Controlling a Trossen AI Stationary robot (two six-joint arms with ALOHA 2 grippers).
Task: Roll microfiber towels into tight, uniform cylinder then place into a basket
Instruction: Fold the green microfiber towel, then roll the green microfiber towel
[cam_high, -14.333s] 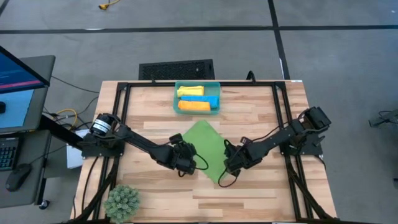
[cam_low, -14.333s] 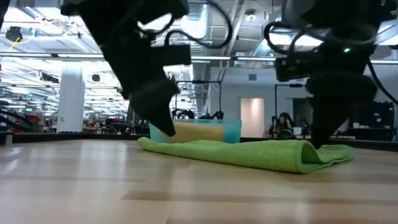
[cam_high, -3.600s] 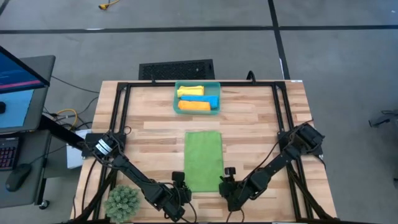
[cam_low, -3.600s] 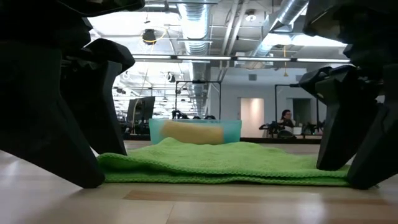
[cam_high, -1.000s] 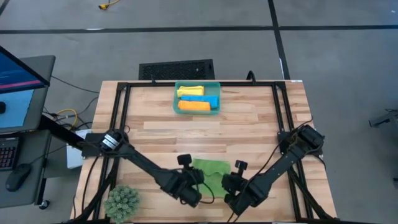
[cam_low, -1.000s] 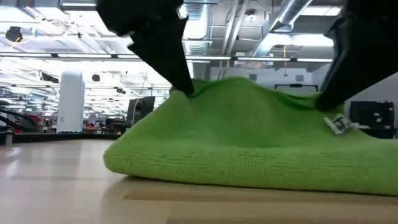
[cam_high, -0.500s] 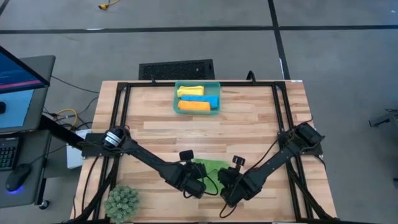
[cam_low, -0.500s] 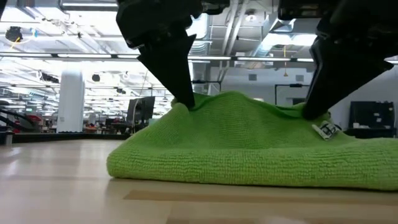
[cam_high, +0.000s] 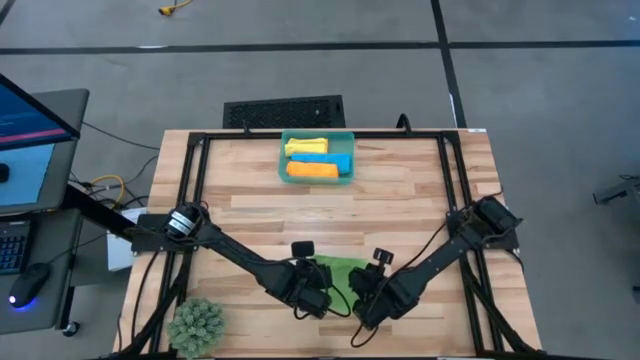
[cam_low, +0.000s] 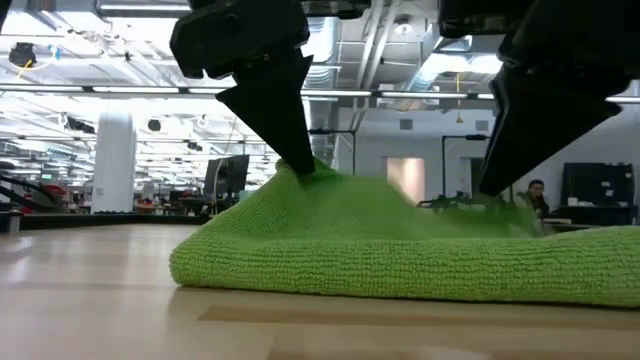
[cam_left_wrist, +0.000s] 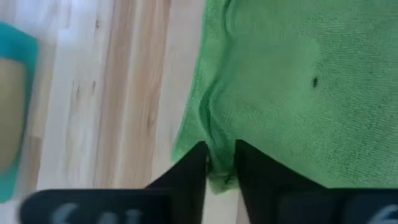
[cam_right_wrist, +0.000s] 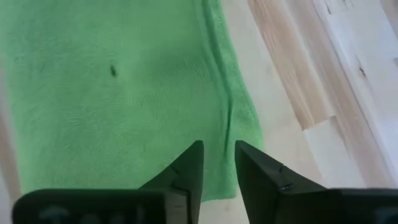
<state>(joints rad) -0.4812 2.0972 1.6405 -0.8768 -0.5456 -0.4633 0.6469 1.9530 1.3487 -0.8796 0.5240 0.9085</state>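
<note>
The green towel (cam_high: 338, 270) lies folded near the table's front edge, its underside flat on the wood. At its left end, my left gripper (cam_high: 322, 298) is shut on a raised ridge of cloth (cam_low: 310, 175). My right gripper (cam_high: 353, 300) stands open just above the towel's right part (cam_right_wrist: 155, 93), touching nothing, with a blurred bit of cloth below it in the low view. The teal basket (cam_high: 283, 158) stands at the far middle and holds rolled yellow, blue and orange towels. My left gripper pinches a narrow raised fold (cam_left_wrist: 219, 163) near the towel's left edge between its two fingers. The fingers (cam_low: 290, 140) slant down from above. The cloth rises to a peak at the fingertips, while the rest of the towel lies on the table.
A small green plant (cam_high: 196, 325) stands at the near left corner. A black grate (cam_high: 283, 111) lies on the floor beyond the basket. Bare wood (cam_high: 400, 200) stretches between the towel and the basket.
Both grippers have gone a little toward the far edge and toward each other, carrying the towel's raised top layer along. My right gripper has let go: the hump under it has dropped and flattened. The left end stays peaked at my left gripper.
</note>
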